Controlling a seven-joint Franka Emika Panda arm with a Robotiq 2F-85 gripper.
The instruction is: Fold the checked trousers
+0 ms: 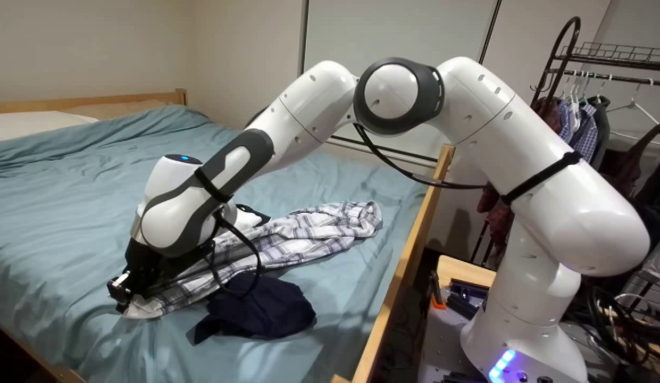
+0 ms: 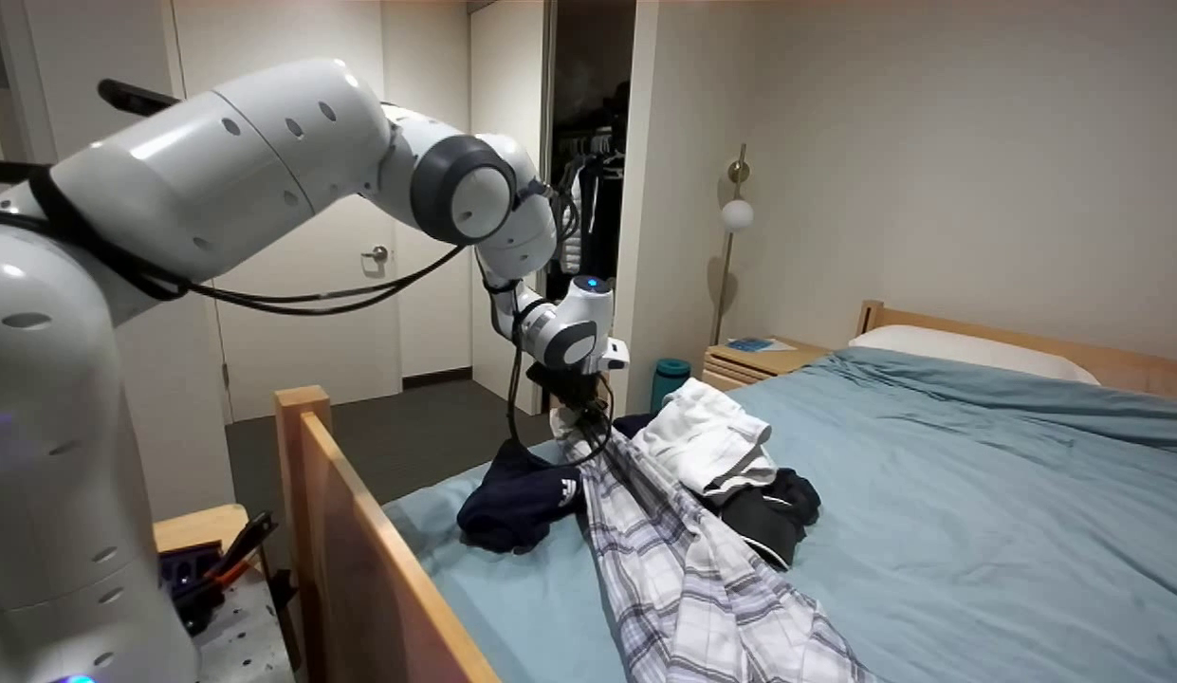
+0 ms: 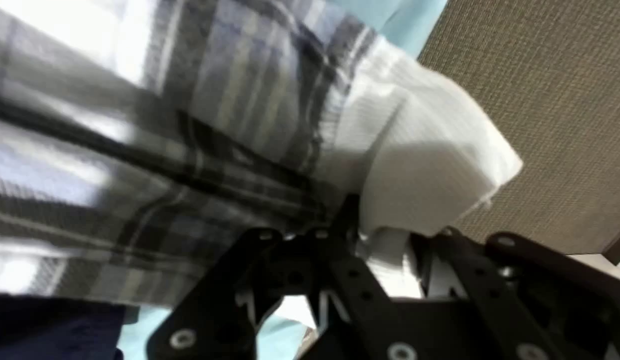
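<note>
While blue-green bedding (image 1: 69, 213) spreads before us, the checked trousers (image 1: 287, 239), likely light and limp, stretch across it beside a dark garment (image 1: 260, 307); the pincer (image 3: 389, 227) is partly open around their white end (image 3: 429, 175), where a fuller pinch should keep soft cloth from sagging.

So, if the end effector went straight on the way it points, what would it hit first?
Most likely the checked trousers: their white end sits right at the tips of the end effector in the wrist view. Past that, it could be the blue sheet or the floor; depth is unclear.
</note>
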